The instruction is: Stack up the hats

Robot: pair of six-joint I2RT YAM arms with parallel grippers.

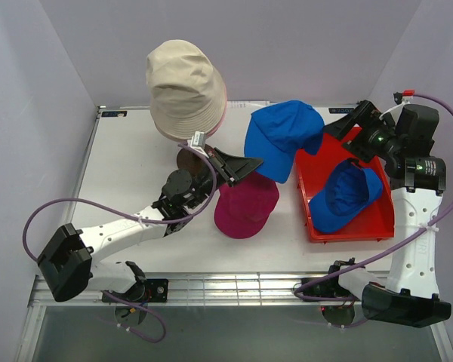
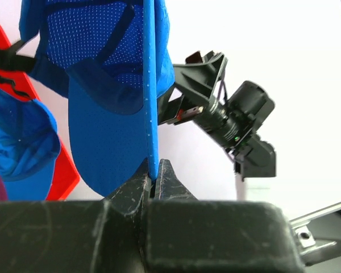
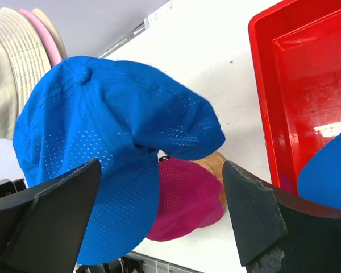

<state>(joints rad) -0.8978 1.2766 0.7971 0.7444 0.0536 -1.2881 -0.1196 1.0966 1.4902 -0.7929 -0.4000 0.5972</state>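
Here outstretched left end effector (image 2: 154, 180) pinches the raised blue cap (image 2: 102, 131).

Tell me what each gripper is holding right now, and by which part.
The left gripper pinches a blue cap by the edge of its brim. The right gripper is open and holds nothing.

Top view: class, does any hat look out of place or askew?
Yes. One blue cap lies in the red bin, apart from the rest. A second blue cap hangs tilted, pinched by its brim in the left gripper.
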